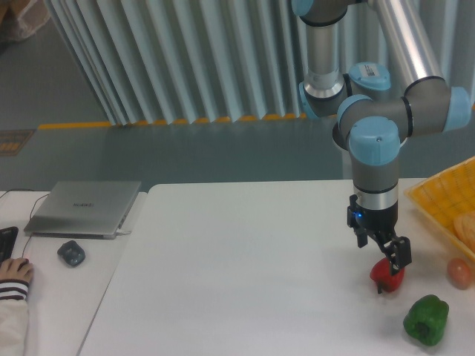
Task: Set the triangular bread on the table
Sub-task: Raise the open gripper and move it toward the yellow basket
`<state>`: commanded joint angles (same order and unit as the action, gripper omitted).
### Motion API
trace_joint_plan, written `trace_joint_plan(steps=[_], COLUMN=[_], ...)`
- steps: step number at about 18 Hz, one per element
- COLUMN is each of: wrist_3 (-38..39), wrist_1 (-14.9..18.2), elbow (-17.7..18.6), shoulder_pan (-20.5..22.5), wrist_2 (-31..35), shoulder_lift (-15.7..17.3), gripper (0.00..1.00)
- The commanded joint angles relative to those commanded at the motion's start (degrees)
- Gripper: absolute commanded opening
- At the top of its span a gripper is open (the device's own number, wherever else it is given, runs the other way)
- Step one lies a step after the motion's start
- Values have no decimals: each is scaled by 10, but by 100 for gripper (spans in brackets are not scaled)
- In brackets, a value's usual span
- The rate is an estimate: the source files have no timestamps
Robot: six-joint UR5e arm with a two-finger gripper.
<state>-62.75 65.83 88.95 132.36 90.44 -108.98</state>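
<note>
The triangular bread [467,231] is a light orange-tan piece lying in the yellow gridded basket [438,194] at the right edge, partly cut off by the frame. My gripper [384,252] hangs over the white table [245,259], left of the basket and well apart from the bread. Its fingers stand spread, so it looks open, with a red pepper [387,277] below the fingertips. Whether the fingers touch the pepper I cannot tell.
A green pepper [426,320] lies near the front right of the table. A small round tan egg-like item [459,272] sits right of the red pepper. On the left desk are a closed laptop [85,208], a mouse [71,254] and a person's hand [13,272].
</note>
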Motion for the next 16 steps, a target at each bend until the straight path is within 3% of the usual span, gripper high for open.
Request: trace_joint_plan(steps=[6,9,12,16], wrist_3=[-5,49,47,6], wrist_1=[0,0,-25,-26], elbow=[2,10,8,10], shoulder_pan=[-1,-1,7,9], wrist_2=[1,3,-1,17], shoulder_lift=[0,-2,2,0], gripper=[100,100,100,100])
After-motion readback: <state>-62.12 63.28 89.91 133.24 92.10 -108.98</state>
